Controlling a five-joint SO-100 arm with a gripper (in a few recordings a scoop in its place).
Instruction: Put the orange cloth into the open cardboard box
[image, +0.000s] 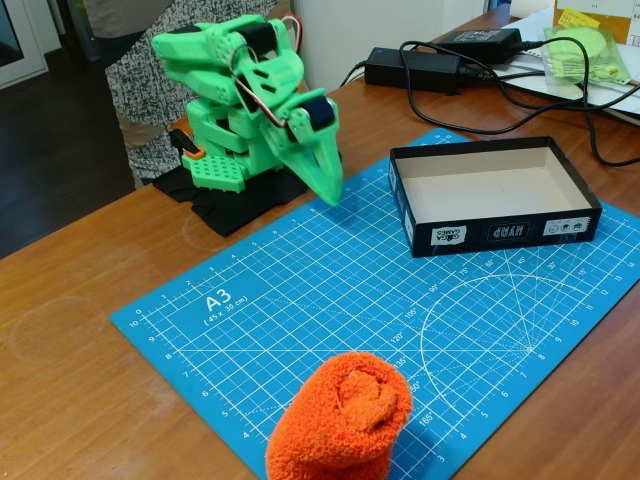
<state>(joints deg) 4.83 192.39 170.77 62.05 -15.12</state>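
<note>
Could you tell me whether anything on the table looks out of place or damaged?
Nothing stands out. The bunched bright orange terry cloth sits on the blue cutting mat, the shallow black cardboard box stands upright and undamaged, and the green gripper is shut and moving.

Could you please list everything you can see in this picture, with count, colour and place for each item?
orange cloth: one, bright orange, bunched at the near edge of the mat.
open cardboard box: one, black outside and tan inside, empty, at the mat's far right corner.
cutting mat: one, blue with white grid, in the middle of the table.
table: one, brown wood, under everything.
power adapters: two, black, with black cables, at the back of the table.
wrapped cloth: one, pale green-yellow in plastic, back right corner.
person: one, in a speckled grey garment, behind the arm.
robot arm: one, green, folded on a black base at back left.
gripper: one, green, pointing down over the mat's far edge, shut, holding nothing.
</note>
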